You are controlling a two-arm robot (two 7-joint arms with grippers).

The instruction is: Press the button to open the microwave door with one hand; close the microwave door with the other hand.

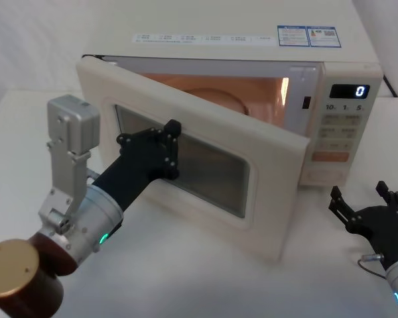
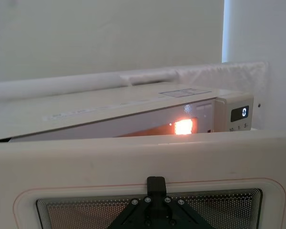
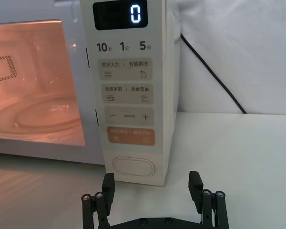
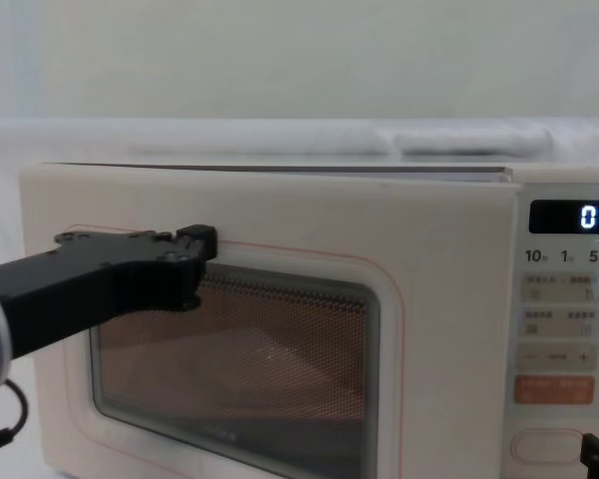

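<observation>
At left of the head view, the left gripper presses against the window of the door; whether its fingers are spread, I cannot tell. The door stands partly open at centre, free edge swung toward the bench. At lower right, the right gripper hovers with fingers spread, holding nothing, below the button.

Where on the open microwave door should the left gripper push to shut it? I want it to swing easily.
Push the microwave door on its outer face, toward the free right edge, from the front. It hinges on the left, so that likely gives more leverage than where the left gripper rests on the window.
</observation>
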